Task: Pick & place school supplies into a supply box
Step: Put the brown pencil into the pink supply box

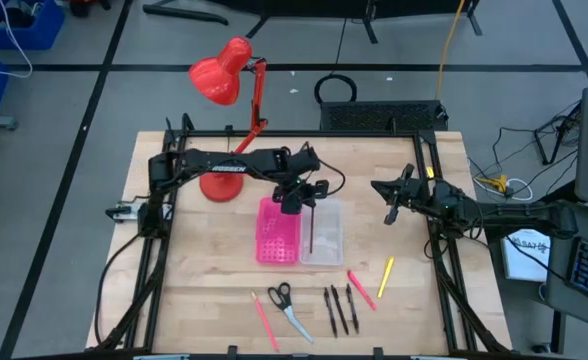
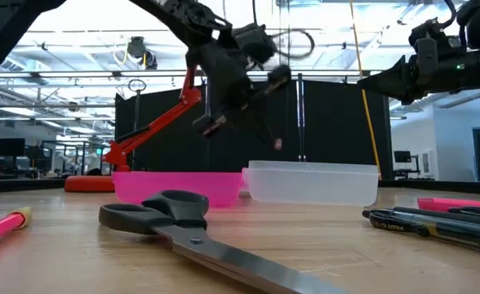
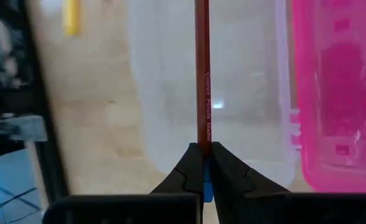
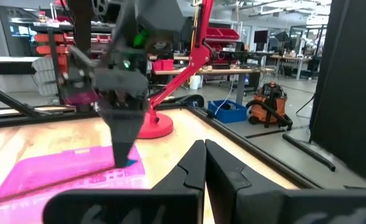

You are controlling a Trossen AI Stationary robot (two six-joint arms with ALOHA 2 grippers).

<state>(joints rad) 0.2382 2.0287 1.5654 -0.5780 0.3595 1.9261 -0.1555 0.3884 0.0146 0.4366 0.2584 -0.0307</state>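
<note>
L hand: clamped on dark red pencil, hanging over clear half of supply box; pencil tip cut off in wrist view.
R hand: fingers together, empty, up over bench R side.
Rest: scissors, pens along near edge.
Room: red lamp at back.

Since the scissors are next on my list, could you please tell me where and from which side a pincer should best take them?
Grip the scissors from straight above, at the narrow neck where the black handles meet the silver blades. They lie flat and shut on the table, with the pink pencil alongside, so close the fingers across the neck, probably clear of it.
</note>
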